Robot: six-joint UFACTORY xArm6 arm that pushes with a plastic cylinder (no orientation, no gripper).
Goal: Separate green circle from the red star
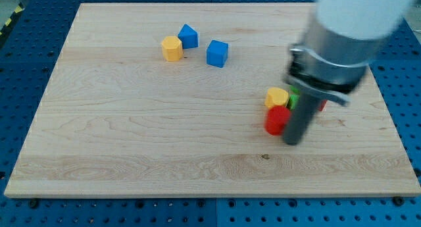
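No jaws on this rig, so there is nothing to read as apart or together: the arm ends in a dark rod, and my tip (291,141) sits on the board at the view's right, touching or just beside the right edge of a red block (277,120). Its shape is blurred, so whether this is the red star I cannot tell. Above it a yellow block (277,97), heart-like, touches the red one. A sliver of green (294,97), presumably the green circle, shows just right of the yellow block, mostly hidden behind the rod, and a trace of red (321,105) peeks out on the rod's far side; the star may be that one instead. The cluster is tight, all pieces touching or nearly so. Judgement: to do the step well, the tip should enter the seam between green and red and push one piece straight out toward open board, not sweep the whole cluster along. The yellow block is likely to be dragged too. Well apart, at the view's upper left: a yellow hexagon-like block (172,48), a blue block (188,36), and a blue cube (217,53), on the wooden board (131,135).
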